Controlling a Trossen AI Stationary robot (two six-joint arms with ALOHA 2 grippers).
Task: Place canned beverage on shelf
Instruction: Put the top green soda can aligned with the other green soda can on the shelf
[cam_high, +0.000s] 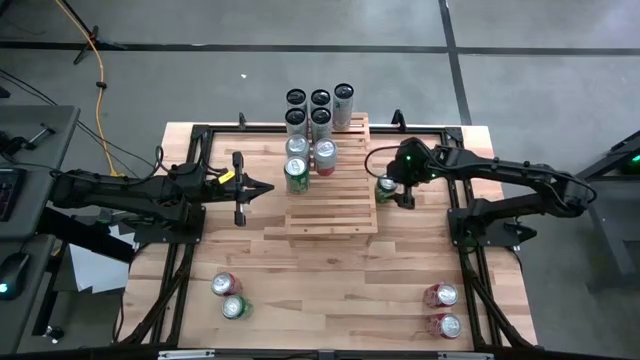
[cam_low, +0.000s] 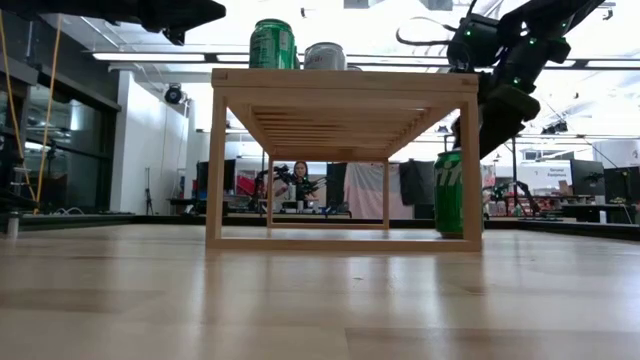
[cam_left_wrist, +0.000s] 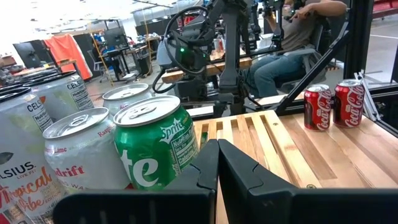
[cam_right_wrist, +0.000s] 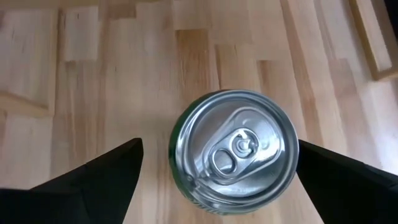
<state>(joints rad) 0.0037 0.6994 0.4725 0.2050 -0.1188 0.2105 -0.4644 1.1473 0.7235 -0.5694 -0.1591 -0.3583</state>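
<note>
Wooden planks of the table (cam_high: 330, 290) carry loose cans nearest the front edge: a red can and a green can (cam_high: 235, 307) lie close together at the left, and two red cola cans (cam_high: 441, 296) sit one behind the other at the right. Farther back, in the middle, stands the shelf (cam_high: 335, 210), a flat rack of pale slats. Its front slats are bare; on the rear slats stand a green Sprite can (cam_high: 296, 176), a silver can with a red band (cam_high: 325, 156) and another silver can behind the green one. Just right of the shelf, on the table and touching no slat, stands another green can (cam_high: 385, 187), upright with its silver lid (cam_right_wrist: 235, 149) showing. The right gripper (cam_high: 392, 190) hangs directly over it, fingers (cam_right_wrist: 93, 174) spread wide on either side of the lid, grasping nothing. The shelf's right leg stands just beside that can in the low view. The left gripper (cam_high: 268, 187) waits left of the shelf, fingers (cam_left_wrist: 245, 171) pressed together and empty, pointing toward the green Sprite can. On the shelf's back end, five dark-topped tall cans (cam_high: 320, 108) cluster. Past the table, a seated person (cam_low: 300, 180) is visible in the room.
</note>
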